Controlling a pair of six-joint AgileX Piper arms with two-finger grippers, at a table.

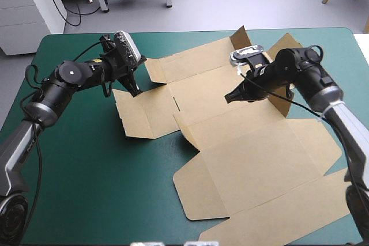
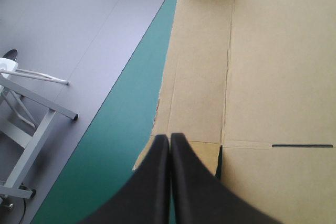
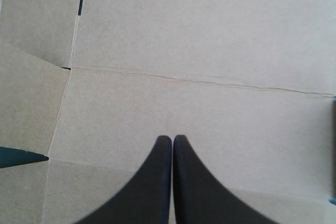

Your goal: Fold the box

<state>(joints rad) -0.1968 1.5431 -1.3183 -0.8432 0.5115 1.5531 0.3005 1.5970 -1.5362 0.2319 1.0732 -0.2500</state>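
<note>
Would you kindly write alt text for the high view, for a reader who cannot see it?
A brown box lies mostly flat on a teal-green table, with flaps toward the table's left and far edges tilted up. The left gripper, shut, points at a left flap; the right gripper, also shut, points at the middle panel.

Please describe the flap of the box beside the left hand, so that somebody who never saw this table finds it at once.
On the teal-green table lies the brown box, a cut sheet of board spread open. Its flap at the left end reaches farthest toward the table's left edge. Only this flap has the left hand at its far corner.
</note>
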